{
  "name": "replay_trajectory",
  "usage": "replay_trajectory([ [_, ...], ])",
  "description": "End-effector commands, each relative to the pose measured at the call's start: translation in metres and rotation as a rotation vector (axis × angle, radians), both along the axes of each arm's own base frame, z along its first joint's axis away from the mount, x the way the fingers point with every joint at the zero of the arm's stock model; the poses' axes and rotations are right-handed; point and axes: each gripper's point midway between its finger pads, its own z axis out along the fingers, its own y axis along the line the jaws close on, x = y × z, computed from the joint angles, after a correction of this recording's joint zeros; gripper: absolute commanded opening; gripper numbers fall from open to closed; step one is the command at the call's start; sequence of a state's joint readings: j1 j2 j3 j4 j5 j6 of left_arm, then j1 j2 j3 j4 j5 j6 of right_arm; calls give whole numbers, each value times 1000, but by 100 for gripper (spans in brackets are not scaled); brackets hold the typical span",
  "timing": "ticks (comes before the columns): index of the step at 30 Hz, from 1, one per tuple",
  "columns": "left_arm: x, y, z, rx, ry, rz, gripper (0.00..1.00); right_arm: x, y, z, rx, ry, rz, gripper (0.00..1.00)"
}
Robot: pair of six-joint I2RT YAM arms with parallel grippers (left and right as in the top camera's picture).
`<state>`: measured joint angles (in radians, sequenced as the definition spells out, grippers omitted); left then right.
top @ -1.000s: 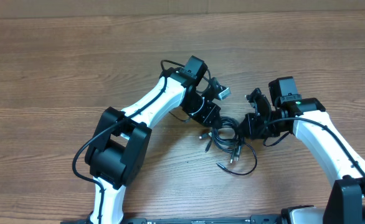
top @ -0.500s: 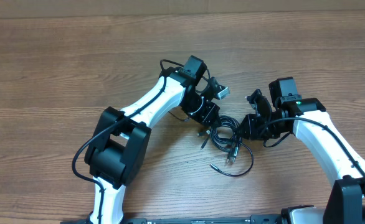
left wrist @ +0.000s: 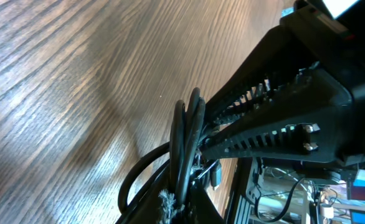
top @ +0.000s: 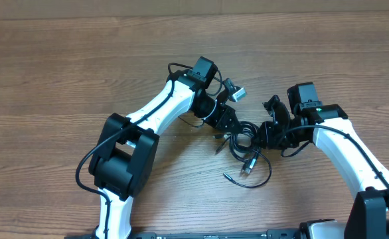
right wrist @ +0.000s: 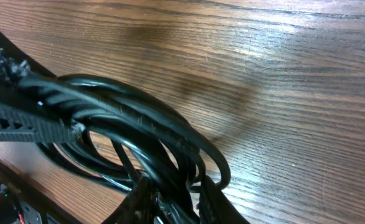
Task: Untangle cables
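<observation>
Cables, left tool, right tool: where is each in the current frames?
cables (top: 242, 142), overhead view, on the coiled bundle's middle.
left tool (top: 233, 127), overhead view, between its fingertips at the bundle.
right tool (top: 263, 135), overhead view, between its fingertips at the bundle.
</observation>
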<state>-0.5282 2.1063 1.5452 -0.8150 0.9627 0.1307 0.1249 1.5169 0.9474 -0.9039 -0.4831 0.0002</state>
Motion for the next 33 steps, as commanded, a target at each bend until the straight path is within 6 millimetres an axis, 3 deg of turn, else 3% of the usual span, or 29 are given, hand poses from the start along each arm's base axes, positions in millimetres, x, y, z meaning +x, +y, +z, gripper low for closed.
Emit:
replay_trajectory([
  [1,2,-6,11,-65,15,-10,4,6,3,6,18,-19,4,18],
  [3,5,-5,18,-108,27,-6,4,6,3,6,18,-19,4,11],
  [6,18,6,13,-75,8,32,4,5,3,6,16,-17,4,4],
  [11,30,31,-19,153,-26,112,4,5,3,6,17,-15,4,4],
  [15,29,45,-32,261,-33,126,4,7,-6,1,-39,-20,-10,4],
  [19,26,48,-34,280,-23,125,4,14,-46,-13,-264,22,-237,4],
  [27,18,59,-40,349,7,122,4,17,-95,-16,-488,53,-610,4],
  [29,16,60,-40,355,12,121,4,20,-87,-16,-442,57,-619,6],
  [31,17,59,-40,351,10,121,4,26,-44,-10,-231,27,-378,8],
  [33,17,55,-37,322,10,116,4,16,10,12,69,-28,-51,26],
])
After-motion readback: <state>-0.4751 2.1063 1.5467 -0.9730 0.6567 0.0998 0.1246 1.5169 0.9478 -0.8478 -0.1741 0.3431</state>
